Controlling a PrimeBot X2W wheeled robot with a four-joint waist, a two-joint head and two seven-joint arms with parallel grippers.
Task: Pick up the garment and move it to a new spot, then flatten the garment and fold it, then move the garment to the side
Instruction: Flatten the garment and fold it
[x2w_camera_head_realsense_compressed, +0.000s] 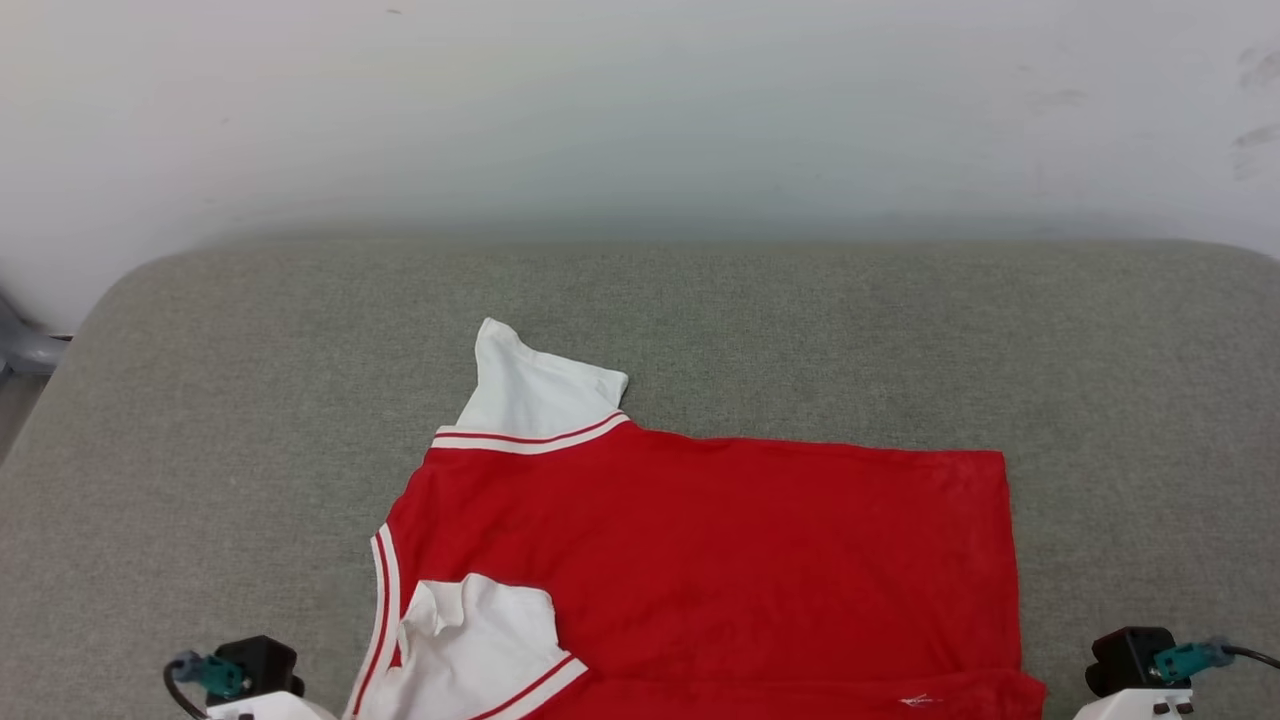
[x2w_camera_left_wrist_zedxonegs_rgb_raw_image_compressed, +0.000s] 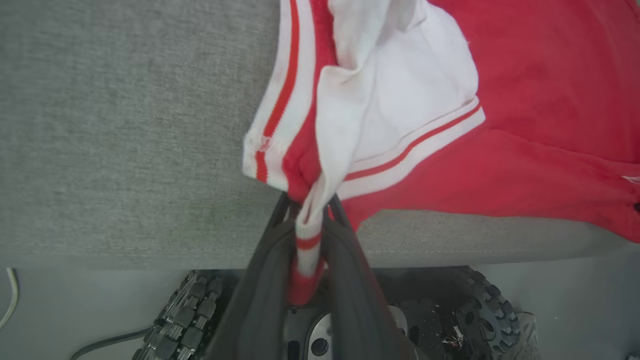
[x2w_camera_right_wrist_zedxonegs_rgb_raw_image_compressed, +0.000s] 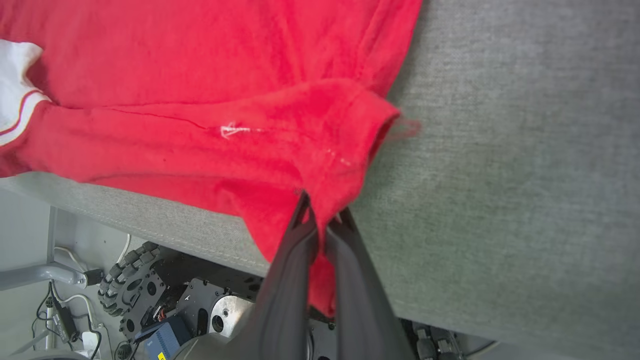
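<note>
Garment (x2w_camera_head_realsense_compressed: 700, 560) spread flat, unfolded, sleeve (x2w_camera_head_realsense_compressed: 535, 385) toward 11 o'clock. Left gripper (x2w_camera_left_wrist_zedxonegs_rgb_raw_image_compressed: 308, 201) and right gripper (x2w_camera_right_wrist_zedxonegs_rgb_raw_image_compressed: 324, 206) pinch its near edge. Folding appears pending.

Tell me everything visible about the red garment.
The garment is a red T-shirt of soft knit cloth, with white short sleeves and red-and-white striped trim. It lies spread, plain side up, on the grey padded surface, its near edge mostly short of the front rim. The left end effector pinches its sleeve corner, the right end effector its hem corner.
</note>
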